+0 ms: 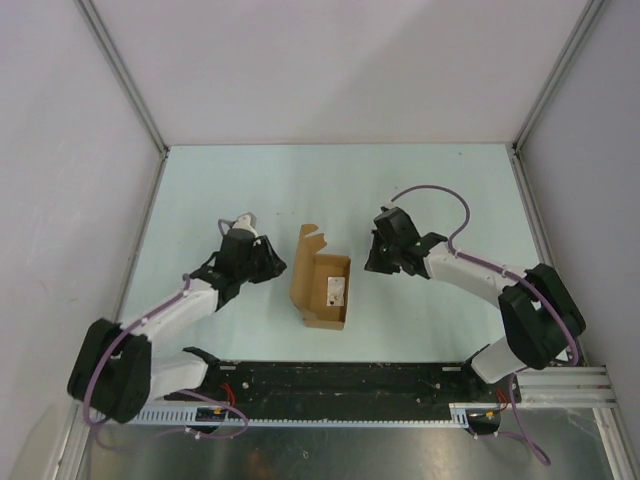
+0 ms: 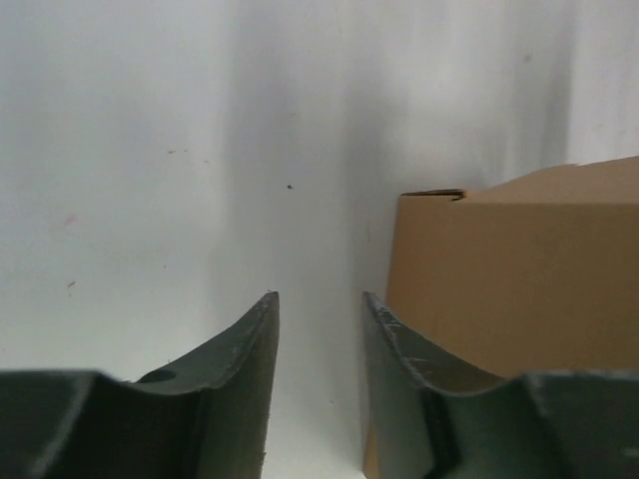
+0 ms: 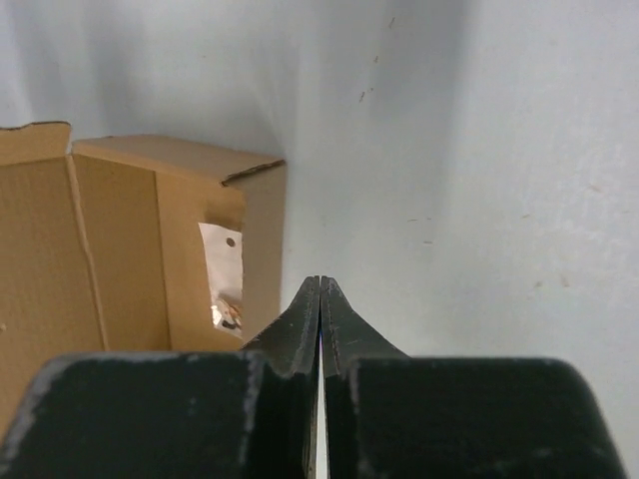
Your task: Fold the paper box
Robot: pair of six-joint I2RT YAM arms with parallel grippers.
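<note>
The brown paper box (image 1: 321,283) lies in the middle of the table, partly formed, its lid flap up on the left and its tray open. A small white packet (image 1: 336,292) lies inside it. My left gripper (image 1: 268,258) sits just left of the box, jaws apart with only table between them (image 2: 319,299); the box's outer wall (image 2: 519,269) stands right of the right finger. My right gripper (image 1: 378,258) is to the right of the box, its jaws pressed together on nothing (image 3: 320,281). The box's open inside (image 3: 120,249) and packet (image 3: 222,274) show to its left.
Grey enclosure walls (image 1: 60,150) surround the pale table (image 1: 330,185). A black rail (image 1: 340,380) with the arm bases runs along the near edge.
</note>
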